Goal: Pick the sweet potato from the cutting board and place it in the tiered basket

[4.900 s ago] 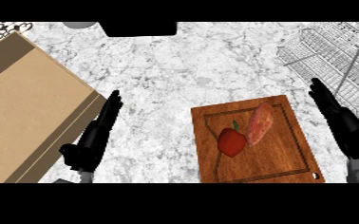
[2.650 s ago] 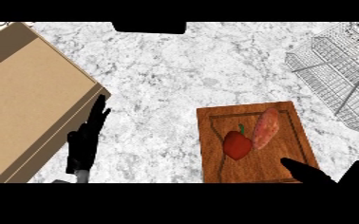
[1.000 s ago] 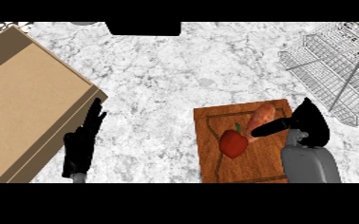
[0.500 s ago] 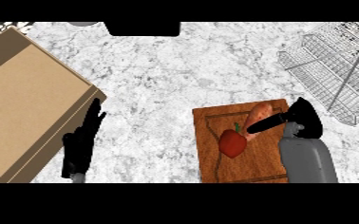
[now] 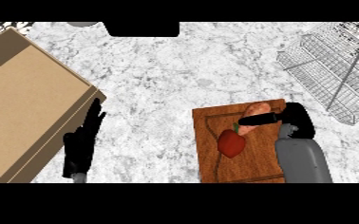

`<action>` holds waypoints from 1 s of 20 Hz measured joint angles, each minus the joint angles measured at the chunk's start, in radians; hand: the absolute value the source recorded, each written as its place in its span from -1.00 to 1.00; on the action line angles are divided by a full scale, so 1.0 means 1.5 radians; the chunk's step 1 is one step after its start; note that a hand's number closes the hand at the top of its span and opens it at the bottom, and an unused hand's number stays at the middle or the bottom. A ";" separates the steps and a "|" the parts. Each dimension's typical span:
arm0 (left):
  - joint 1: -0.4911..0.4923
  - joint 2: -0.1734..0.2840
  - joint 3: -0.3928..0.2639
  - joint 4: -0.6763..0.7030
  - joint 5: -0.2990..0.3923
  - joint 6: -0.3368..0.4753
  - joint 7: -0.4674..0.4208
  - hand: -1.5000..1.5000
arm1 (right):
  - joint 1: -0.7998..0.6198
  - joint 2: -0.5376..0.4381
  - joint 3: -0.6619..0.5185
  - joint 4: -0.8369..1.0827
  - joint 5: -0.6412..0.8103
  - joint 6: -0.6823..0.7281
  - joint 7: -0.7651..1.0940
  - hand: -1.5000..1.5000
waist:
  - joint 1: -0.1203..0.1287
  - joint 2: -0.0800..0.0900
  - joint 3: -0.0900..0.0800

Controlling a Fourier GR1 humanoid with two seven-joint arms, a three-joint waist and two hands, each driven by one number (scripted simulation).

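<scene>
A wooden cutting board (image 5: pixel 210 161) lies at the lower right of the marble counter. On it rest an orange-pink sweet potato (image 5: pixel 255 111) and, just below-left of it, a red pepper (image 5: pixel 231 144). My right hand (image 5: pixel 291 118) is over the board's upper right part, its thumb reaching left across the sweet potato's lower half and its fingers on the far side, curled round it. The wire tiered basket (image 5: pixel 326 66) stands at the upper right edge. My left hand (image 5: pixel 82 142) rests open at the left, fingers straight, beside a box.
A large tan cardboard box (image 5: pixel 35 104) fills the left side. A dark block (image 5: pixel 140 28) sits at the top centre edge, with a grey round object (image 5: pixel 82 23) partly showing to its left. Bare marble lies between the board and the basket.
My right arm has come in from the lower right onto the board and its hand has closed around the sweet potato. The left hand has moved a little to the left.
</scene>
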 measured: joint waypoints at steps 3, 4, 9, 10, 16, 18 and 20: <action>0.004 -0.005 -0.001 -0.004 -0.003 0.002 -0.005 0.00 | 0.007 -0.007 0.017 0.004 0.005 -0.013 -0.002 1.00 | 0.000 -0.001 -0.002; 0.006 -0.007 -0.002 -0.001 -0.005 0.001 -0.011 0.00 | 0.012 -0.009 0.031 0.006 0.005 -0.020 -0.003 1.00 | 0.000 -0.001 -0.003; 0.007 -0.006 0.002 0.001 -0.009 -0.002 -0.008 0.00 | 0.006 -0.014 0.057 0.017 0.022 -0.033 -0.007 1.00 | -0.003 -0.001 -0.003; 0.005 -0.005 0.003 -0.001 -0.008 -0.003 -0.001 0.00 | 0.006 -0.015 0.065 0.024 0.033 -0.035 -0.011 1.00 | -0.003 -0.001 -0.003; 0.006 -0.008 0.012 0.007 -0.008 -0.012 -0.012 0.00 | -0.008 -0.018 0.069 0.041 0.095 -0.031 -0.031 1.00 | -0.005 -0.001 0.000; 0.013 -0.007 0.018 0.004 -0.006 -0.015 -0.021 0.00 | 0.031 -0.049 0.065 0.001 0.089 -0.018 -0.077 1.00 | -0.009 -0.001 0.001; 0.019 -0.013 0.017 0.006 -0.010 -0.010 -0.029 0.00 | 0.081 -0.093 0.057 -0.036 0.069 0.000 -0.138 1.00 | -0.015 -0.002 0.002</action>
